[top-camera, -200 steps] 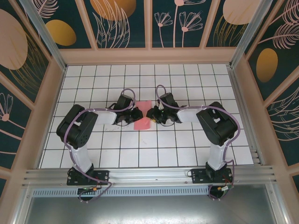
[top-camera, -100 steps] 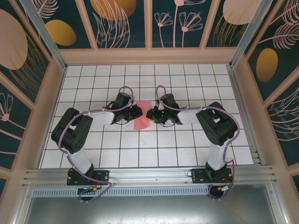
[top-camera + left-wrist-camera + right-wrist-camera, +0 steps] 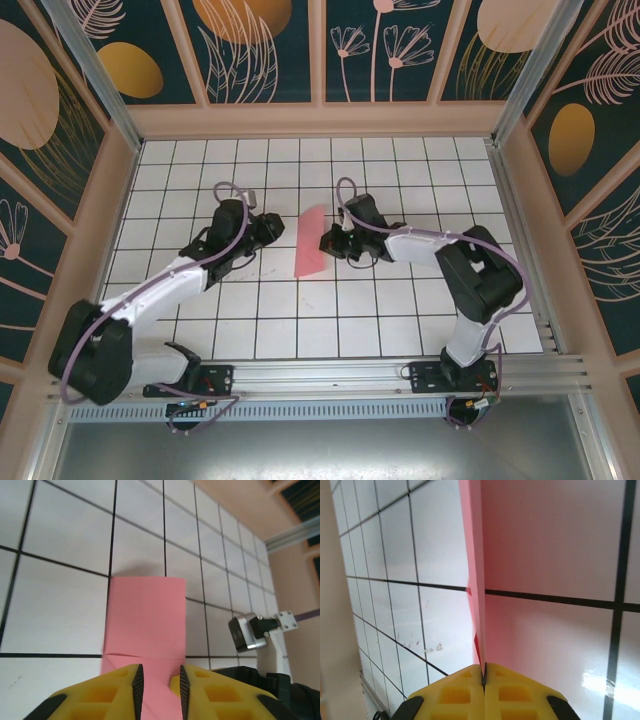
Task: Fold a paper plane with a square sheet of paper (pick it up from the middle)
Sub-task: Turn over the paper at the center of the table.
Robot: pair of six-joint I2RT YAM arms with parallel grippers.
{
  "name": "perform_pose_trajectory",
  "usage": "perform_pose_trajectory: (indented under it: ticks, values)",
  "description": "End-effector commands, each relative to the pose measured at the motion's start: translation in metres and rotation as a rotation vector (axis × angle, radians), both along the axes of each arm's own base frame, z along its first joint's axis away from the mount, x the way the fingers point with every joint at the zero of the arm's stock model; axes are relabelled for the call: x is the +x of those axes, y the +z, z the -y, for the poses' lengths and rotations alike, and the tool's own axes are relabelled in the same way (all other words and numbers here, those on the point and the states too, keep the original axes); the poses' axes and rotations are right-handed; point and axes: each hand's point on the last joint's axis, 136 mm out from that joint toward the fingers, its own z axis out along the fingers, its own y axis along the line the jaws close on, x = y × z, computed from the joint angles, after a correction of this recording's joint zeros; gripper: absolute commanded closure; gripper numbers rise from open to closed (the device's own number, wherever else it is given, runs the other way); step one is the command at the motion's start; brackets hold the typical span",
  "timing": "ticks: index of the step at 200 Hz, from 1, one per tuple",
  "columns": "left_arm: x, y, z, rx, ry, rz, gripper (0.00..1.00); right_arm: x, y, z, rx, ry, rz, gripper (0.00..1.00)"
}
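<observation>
Currently in hand: an early fold, by my reading. The thin salmon-pink sheet of paper is a narrow creased strip, not yet a dart.
Paper: mid-desk between the two hands, raised on edge over the white gridded desk; I cannot tell whether its lower edge touches.
Right hand: yellow fingers pressed together, pinching the sheet's edge.
Left hand: fingers slightly spread, gripping nothing, near the sheet.
Next move: probably the left hand stays clear, while the right hand alone keeps holding the sheet on edge.
</observation>
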Motion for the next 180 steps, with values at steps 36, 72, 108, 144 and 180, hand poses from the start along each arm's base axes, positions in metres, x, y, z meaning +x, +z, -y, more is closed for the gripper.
perform_pose_trajectory:
  ticks: [36,72,108,144,180]
  values:
    - [-0.015,0.014,-0.018,-0.063,0.064,0.039,0.66,0.015,0.038,0.045,-0.253,-0.217,-0.02,1.0]
    - [-0.018,0.007,-0.012,-0.071,0.032,0.013,0.65,0.027,0.061,0.048,-0.257,-0.29,-0.016,1.0]
    - [-0.015,0.007,-0.007,-0.081,0.02,-0.006,0.65,0.026,0.06,0.047,-0.238,-0.288,-0.031,1.0]
    - [-0.013,0.004,-0.003,-0.084,0.012,-0.019,0.65,0.029,0.06,0.04,-0.221,-0.243,-0.03,1.0]
    - [-0.011,0.002,-0.006,-0.044,0.011,-0.015,0.66,0.035,0.067,0.039,-0.242,-0.228,-0.027,1.0]
